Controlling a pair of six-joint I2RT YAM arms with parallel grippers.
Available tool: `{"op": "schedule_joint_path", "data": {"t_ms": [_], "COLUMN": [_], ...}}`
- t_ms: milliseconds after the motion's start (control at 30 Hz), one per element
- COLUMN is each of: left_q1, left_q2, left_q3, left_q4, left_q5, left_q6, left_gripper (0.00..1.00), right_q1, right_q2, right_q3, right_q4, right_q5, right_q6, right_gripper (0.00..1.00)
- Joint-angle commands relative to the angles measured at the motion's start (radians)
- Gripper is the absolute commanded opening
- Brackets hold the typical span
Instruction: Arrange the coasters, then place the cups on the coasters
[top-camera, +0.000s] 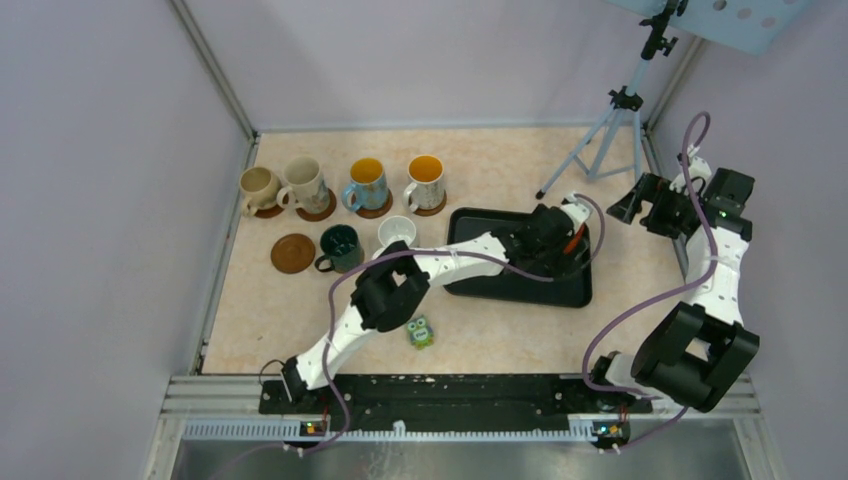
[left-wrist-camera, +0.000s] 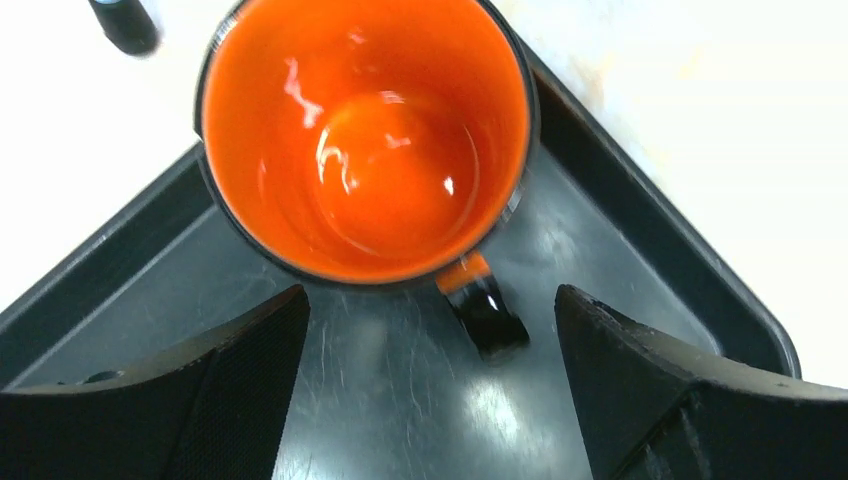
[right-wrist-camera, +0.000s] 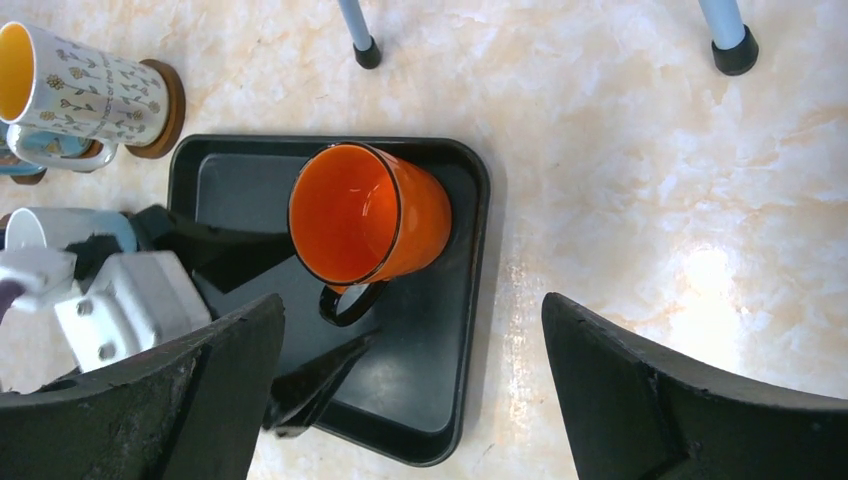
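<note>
On black tray (right-wrist-camera: 450, 340) | orange cup (left-wrist-camera: 365, 140) upright | left tool (left-wrist-camera: 430, 325) spread wide

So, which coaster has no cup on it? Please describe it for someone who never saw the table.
Look at the far left of the table, where four mugs stand in a row on coasters. In front of that row, left of the dark green mug, lies a brown disc. It alone carries nothing.
</note>
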Motion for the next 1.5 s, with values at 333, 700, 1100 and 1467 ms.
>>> {"op": "schedule_joint_path", "data": {"t_ms": [333, 700, 1100, 1467], "left_q1": [0.072, 0.08, 0.1, 0.1], "left_q2": [0.091, 0.125, -0.06, -0.319], "left_q3": [0.132, 0.177, 0.017, -0.258], "left_q4": [0.008, -0.028, 0.027, 0.115], "left_q5": [0.024, 0.128, 0.184, 0.244], "left_q6": [-0.059, -0.014, 0.032, 0.167], "left_gripper": [0.68, 0.36, 0.0, 0.0], "right_q1": [-0.009, -0.009, -0.01, -0.01], "right_q2": [0.003, 0.004, -0.004, -0.003], "right_q3": [0.022, 0.021, 0.018, 0.011], "right_q4": [0.047, 0.039, 0.04, 0.044], "right_q5": [-0.07, -0.082, -0.098, -0.111], "right_q6": [0.001, -0.011, -0.016, -0.021], "right_gripper": [0.99, 0.98, 0.98, 0.98]}}
